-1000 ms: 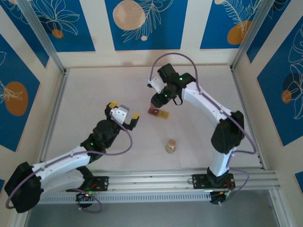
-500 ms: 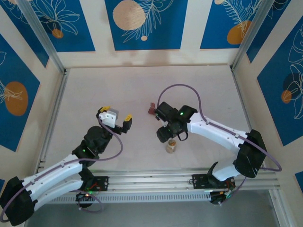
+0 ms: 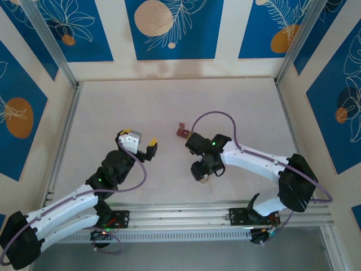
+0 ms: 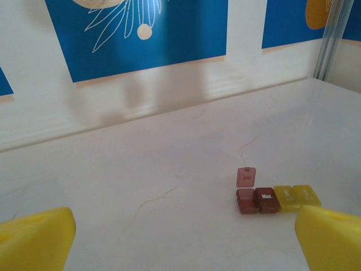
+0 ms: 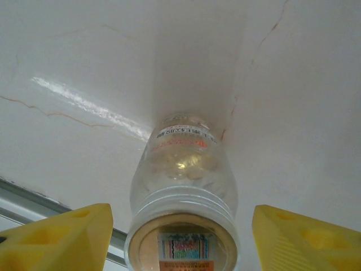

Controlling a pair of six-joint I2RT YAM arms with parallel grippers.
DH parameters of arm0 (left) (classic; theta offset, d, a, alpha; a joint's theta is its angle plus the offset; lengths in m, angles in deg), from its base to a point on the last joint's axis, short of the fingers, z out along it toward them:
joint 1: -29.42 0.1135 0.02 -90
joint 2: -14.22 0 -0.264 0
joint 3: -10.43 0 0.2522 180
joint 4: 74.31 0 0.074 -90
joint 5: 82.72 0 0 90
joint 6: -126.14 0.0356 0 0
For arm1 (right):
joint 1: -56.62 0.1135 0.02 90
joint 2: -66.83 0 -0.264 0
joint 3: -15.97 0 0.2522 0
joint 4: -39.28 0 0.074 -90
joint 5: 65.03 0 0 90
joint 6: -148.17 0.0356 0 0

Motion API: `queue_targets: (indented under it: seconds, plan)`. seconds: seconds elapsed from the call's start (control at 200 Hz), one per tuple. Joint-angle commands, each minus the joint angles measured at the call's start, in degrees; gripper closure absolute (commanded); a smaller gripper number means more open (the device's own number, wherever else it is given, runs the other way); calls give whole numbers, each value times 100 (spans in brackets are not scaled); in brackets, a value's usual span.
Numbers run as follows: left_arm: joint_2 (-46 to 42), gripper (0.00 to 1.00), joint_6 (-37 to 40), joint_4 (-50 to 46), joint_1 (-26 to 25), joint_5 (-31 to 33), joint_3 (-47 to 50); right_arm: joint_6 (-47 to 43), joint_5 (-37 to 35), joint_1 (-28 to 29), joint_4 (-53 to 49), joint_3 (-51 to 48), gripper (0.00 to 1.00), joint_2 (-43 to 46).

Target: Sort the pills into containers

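containers (image 4: 277, 200) — dark red, yellow (lid (image 4: 246, 176) pinkish) | vial (image 5: 183, 169) — clear, orange label | wall (image 4: 135, 39) blue, white leaves

One small plastic pill box (image 4: 277, 200) of two dark red and two yellow cells, and one clear round plastic vial (image 5: 183, 192).

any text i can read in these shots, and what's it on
"Mon": white, on the closed dark red cell of the small plastic pill box.
Raised translucent red lid: a mark, too blurred to read.
Yellow cells: faint marks, unreadable.
Clear round vial: printed band and cap label, too blurred.
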Motion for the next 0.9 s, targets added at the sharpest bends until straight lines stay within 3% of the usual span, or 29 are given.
queue_targets:
  seconds: [0.0,0.33,0.575,0.895]
  plan:
    - [-6,0,-92,0,53,5,-88,109,280,16,197,-128,34,-134]
    - [48,0,-82,-18,55,-30,-99,-39,448,-80,465,-193,41,-506]
    - [240,0,86,59,51,-199,-173,-222,575,-244,432,-40,57,-404]
    - [955,0,677,1074,51,-1378,-332,-860,503,-831,-269,894,58,55]
